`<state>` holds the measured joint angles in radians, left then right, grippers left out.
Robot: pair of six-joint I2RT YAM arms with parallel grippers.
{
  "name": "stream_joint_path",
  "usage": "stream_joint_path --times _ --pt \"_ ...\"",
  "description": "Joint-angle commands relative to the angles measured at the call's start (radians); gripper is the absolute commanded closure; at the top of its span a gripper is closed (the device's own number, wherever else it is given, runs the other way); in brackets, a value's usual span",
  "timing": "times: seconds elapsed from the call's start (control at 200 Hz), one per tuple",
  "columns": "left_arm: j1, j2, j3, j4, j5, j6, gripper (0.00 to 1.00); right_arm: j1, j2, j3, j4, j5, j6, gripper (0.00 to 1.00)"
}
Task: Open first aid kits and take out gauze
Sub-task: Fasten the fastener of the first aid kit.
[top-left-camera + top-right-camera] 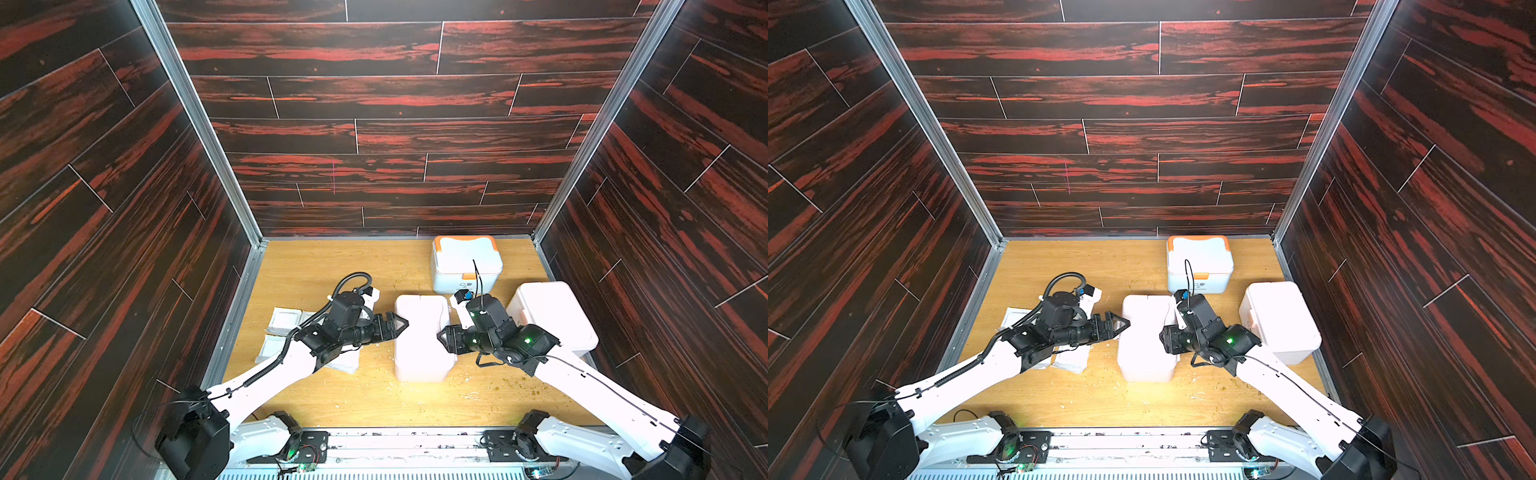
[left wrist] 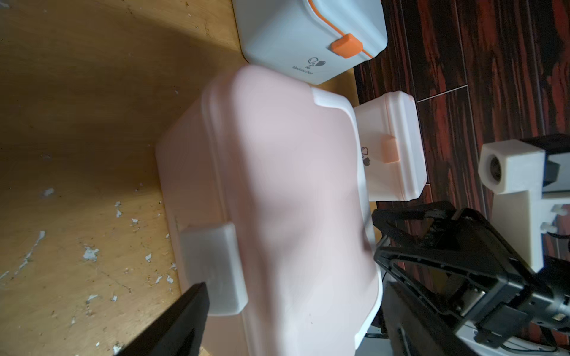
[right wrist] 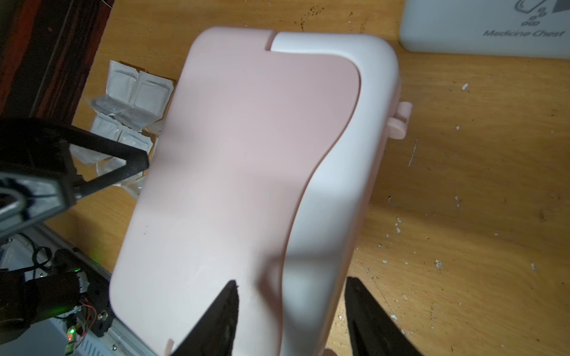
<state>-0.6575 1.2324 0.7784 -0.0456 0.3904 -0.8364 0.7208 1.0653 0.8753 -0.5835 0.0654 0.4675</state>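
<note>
Three first aid kits stand on the wooden table in both top views: a pinkish-lidded one [image 1: 422,336] in the middle, a plain white one [image 1: 552,320] to its right and an orange-trimmed one [image 1: 465,262] behind. All lids look shut. My left gripper [image 1: 400,324] is open at the middle kit's left side. In the left wrist view one of its fingers [image 2: 172,323] lies by the white latch [image 2: 212,268]. My right gripper [image 1: 444,338] is at that kit's right side, jaws apart astride its white edge band [image 3: 327,215]. Gauze [image 1: 284,322] packets lie left, partly under the left arm.
Dark wood-pattern walls close in the table [image 1: 374,399] on three sides. Pale crumbs and flecks [image 1: 519,388] litter the front right of the table. The white kit stands close to the right wall, and the orange-trimmed kit close to the back wall.
</note>
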Motion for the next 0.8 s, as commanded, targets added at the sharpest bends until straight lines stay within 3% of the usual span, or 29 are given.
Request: stream_joint_path --times 0.0,0.466,0.791 --pt "-0.015 0.021 0.03 -0.004 -0.014 0.014 0.08 -0.01 0.004 -0.013 0.03 -0.037 0.01 0.42" --pt "-0.054 0.085 0.027 0.088 -0.008 -0.027 0.08 -0.025 0.073 -0.045 0.116 -0.106 0.011 0.45" --pt "-0.025 0.1 0.017 0.1 -0.082 -0.016 0.07 -0.056 0.184 0.008 0.194 -0.137 -0.001 0.47"
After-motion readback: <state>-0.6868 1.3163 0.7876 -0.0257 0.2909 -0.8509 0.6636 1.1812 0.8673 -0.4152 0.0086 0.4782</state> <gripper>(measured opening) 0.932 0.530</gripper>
